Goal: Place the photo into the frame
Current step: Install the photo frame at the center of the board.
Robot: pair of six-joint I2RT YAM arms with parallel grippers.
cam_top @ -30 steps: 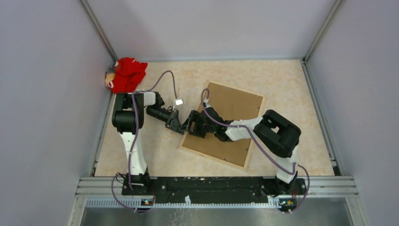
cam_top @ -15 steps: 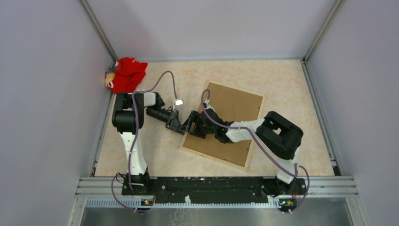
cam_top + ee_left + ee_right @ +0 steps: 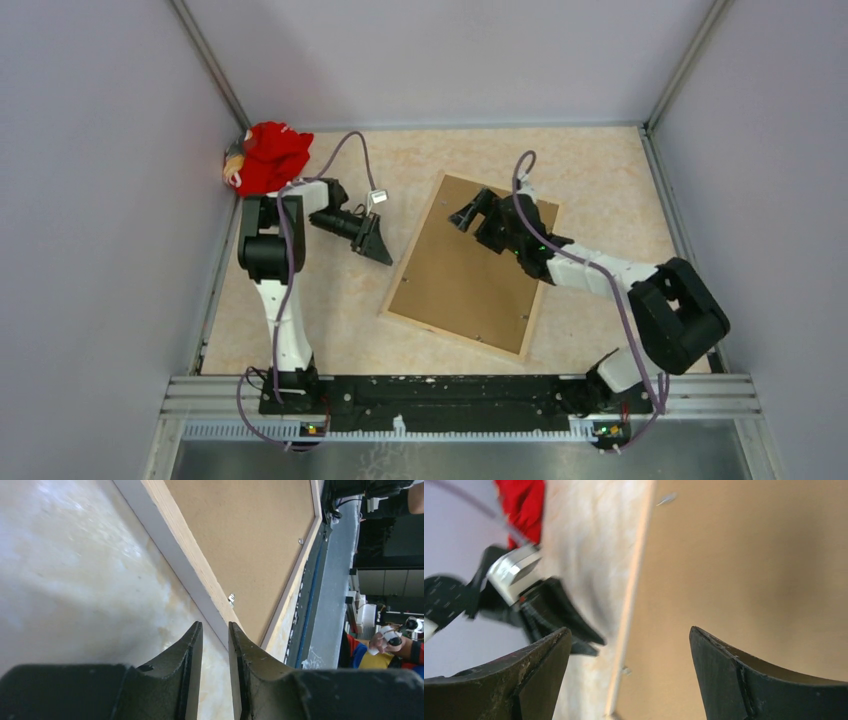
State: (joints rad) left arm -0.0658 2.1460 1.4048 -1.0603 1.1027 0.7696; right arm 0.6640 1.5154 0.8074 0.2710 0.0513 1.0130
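The frame (image 3: 410, 250) lies face down in the middle of the table, its light wood rear edge up, with the plain brown backing board (image 3: 470, 265) filling it. The photo is hidden. My left gripper (image 3: 383, 255) hovers just left of the frame's left edge (image 3: 185, 555), its jaws nearly together and empty. My right gripper (image 3: 465, 212) is open and empty above the far part of the board (image 3: 749, 570). The right wrist view shows the frame's left edge (image 3: 634, 580) and the left gripper (image 3: 559, 615) beyond it.
A red cloth (image 3: 268, 158) lies in the far left corner, also in the right wrist view (image 3: 524, 505). Grey walls enclose the table on three sides. Small metal tabs (image 3: 231, 598) sit along the frame's inner edge.
My right gripper has let go at the frame's left edge and swung back to the far right over the board. My left gripper has moved a little toward the far side.
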